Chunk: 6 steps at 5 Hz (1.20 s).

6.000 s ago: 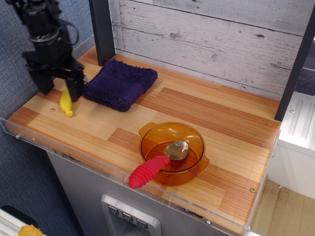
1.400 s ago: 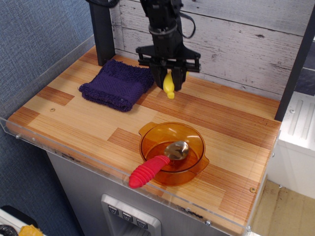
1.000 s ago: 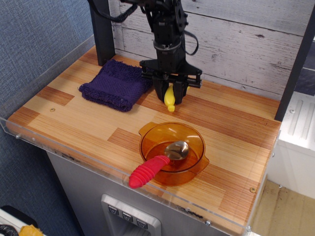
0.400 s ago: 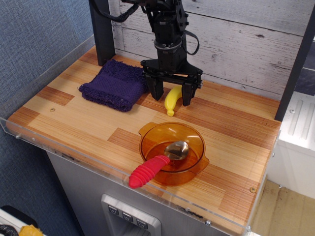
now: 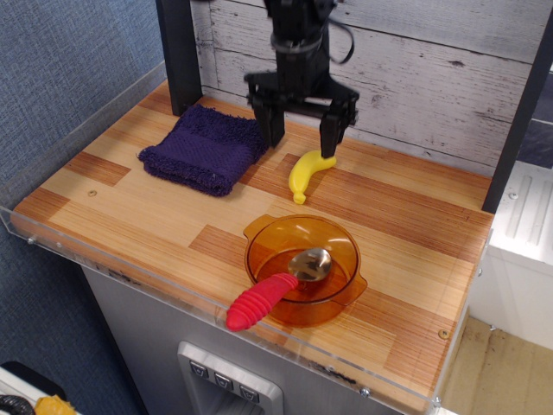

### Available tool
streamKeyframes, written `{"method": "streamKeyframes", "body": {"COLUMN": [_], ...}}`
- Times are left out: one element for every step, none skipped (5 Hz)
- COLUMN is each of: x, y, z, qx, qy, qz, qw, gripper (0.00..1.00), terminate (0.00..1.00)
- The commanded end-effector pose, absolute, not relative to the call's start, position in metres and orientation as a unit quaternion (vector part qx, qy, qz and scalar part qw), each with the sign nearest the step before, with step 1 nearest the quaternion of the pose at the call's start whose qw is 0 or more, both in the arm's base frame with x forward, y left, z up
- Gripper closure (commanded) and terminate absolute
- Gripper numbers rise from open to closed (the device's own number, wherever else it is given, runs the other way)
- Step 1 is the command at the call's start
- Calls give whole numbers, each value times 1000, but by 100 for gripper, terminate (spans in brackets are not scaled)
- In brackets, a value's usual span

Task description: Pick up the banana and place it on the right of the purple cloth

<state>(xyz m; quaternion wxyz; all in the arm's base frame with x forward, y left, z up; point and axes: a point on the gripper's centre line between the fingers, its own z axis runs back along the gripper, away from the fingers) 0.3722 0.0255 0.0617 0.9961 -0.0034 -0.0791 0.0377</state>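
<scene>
- The small, curved, glossy yellow plastic banana (image 5: 309, 172) lay flat on the striped wooden worktop (image 5: 155, 220), directly below the black end effector (image 5: 301, 140) and a touch toward the camera from it.
- Its long axis ran on a diagonal: the blunt tip pointed up toward the right-hand finger (image 5: 329, 137), the stem end pointed down toward the amber transparent plastic bowl (image 5: 303, 268).
- The banana sat just beside the right edge of the dark purple fluffy terry cloth (image 5: 210, 147), apart from it with a strip of bare wood between, so by my reading the placing was done.
- The end effector stood spread wide, its two fingers pointing straight down and straddling the space above the banana's upper end; it had hold of nothing.
- Whether the right fingertip was clear of the blunt tip or brushing it I could not tell from this single view.
- The arm hung vertically in front of the whitewashed plank wall (image 5: 415, 78), wrist upright.
- Any coming move looked like a straight lift away; the only risk I judged was nudging the blunt tip on the way.
- A red ribbed-handled metal spoon (image 5: 276, 290) rested in the bowl, well apart from the banana.
</scene>
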Motion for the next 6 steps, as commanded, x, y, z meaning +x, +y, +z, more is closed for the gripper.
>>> {"method": "streamKeyframes", "body": {"x": [327,294,264,240,217,201], "y": [50,67,85,99,116,131], "z": [120,122,116,109,99,91], "qx": [15,34,32,44,59,65], "qy": [-76,-56,-37,-24,-19,-15], "qz": [10,46,90,128,149,147], "qw": [997,997,995,991,987,987], "gripper": [0,0,0,0,0,0], "terminate": [0,0,0,0,0,0]}}
